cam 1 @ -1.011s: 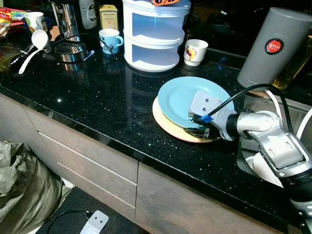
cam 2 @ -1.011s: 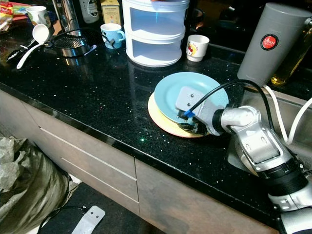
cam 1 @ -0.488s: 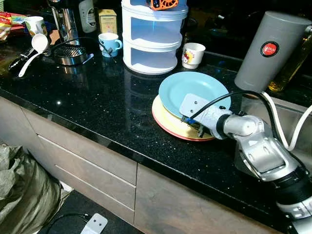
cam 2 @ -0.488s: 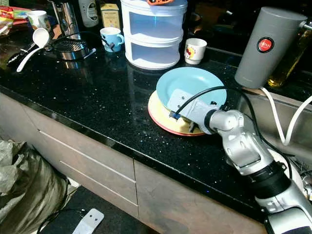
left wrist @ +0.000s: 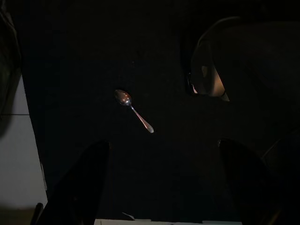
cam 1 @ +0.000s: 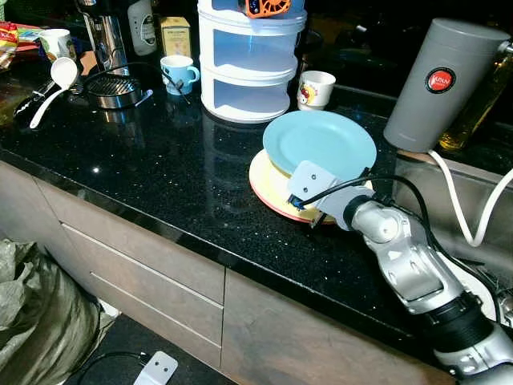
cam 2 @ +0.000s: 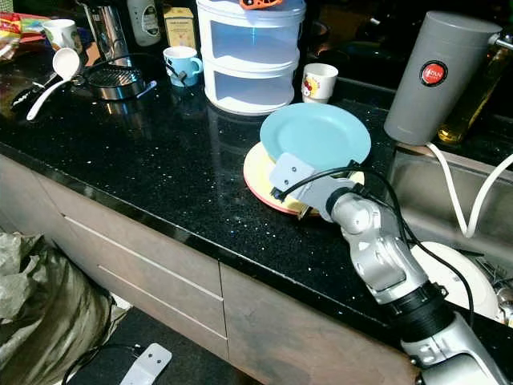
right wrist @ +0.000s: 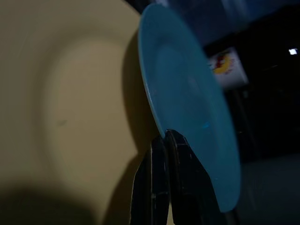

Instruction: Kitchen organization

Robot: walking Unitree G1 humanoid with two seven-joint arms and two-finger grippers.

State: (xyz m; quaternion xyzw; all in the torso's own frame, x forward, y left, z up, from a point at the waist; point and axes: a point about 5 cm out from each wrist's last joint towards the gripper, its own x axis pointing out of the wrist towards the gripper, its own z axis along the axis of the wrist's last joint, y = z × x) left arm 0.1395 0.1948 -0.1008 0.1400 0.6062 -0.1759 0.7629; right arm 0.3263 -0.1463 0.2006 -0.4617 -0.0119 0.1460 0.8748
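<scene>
Right wrist view: my right end effector (right wrist: 164,140) pinches blue plate (right wrist: 187,122) rim above yellow plate (right wrist: 61,108); thin grip, plate may slip.

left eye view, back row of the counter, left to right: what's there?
White ladle → round metal strainer → blue mug → white stacked plastic container → white printed cup → tall grey canister with a red logo.
</scene>
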